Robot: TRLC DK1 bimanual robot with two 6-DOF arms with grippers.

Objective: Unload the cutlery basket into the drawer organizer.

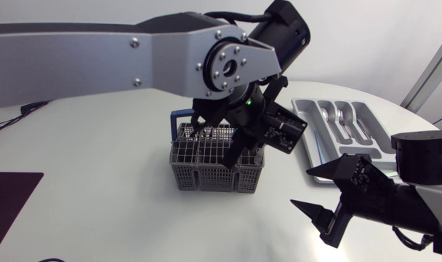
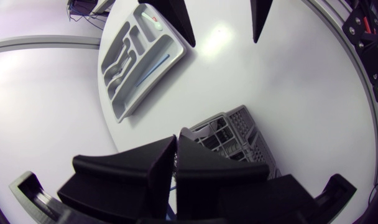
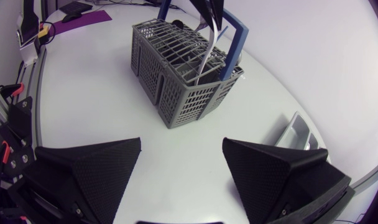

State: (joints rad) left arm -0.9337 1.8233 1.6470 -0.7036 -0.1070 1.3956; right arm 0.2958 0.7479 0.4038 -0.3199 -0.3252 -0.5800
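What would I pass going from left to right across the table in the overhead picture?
purple mat → grey cutlery basket → grey drawer tray. The two robot arms overlap these, so they are left out of the order.

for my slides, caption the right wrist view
Left arm's black fingers grip a silver metal cutlery piece reaching into the grey plastic cutlery basket; right fingers open.
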